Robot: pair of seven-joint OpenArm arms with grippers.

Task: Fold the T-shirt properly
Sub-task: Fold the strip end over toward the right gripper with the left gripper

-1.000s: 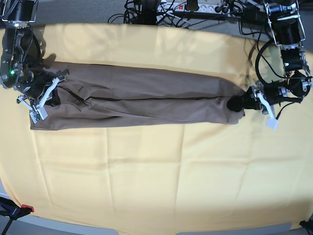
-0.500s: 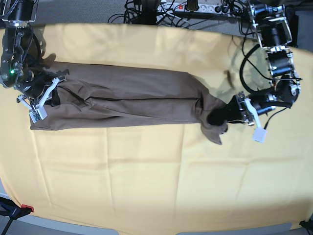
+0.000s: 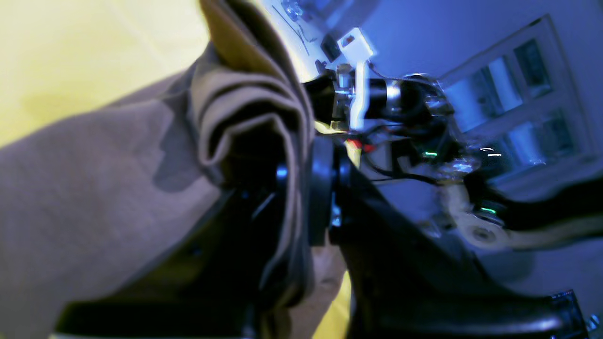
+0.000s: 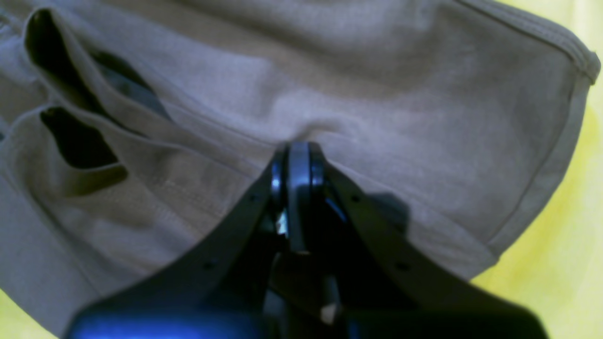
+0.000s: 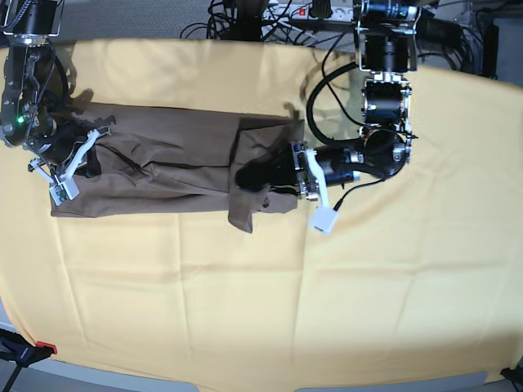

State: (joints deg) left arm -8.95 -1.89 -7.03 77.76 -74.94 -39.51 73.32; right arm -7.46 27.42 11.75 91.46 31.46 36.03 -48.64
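Nearest you, the yellow cloth [image 5: 245, 302] lies bare, with plenty of room. Mid-table, the T-shirt [image 5: 163, 159] is a narrow band; your left gripper [image 5: 274, 175], fingers clenched on its end, carries that end over the middle. The crosswise fold looks half done. The right gripper [image 5: 78, 159] hovers shut above the other end.

You see the taupe T-shirt [image 5: 163, 159] lying as a long band across the yellow cloth [image 5: 270, 286], its right end lifted and doubled back over the middle.
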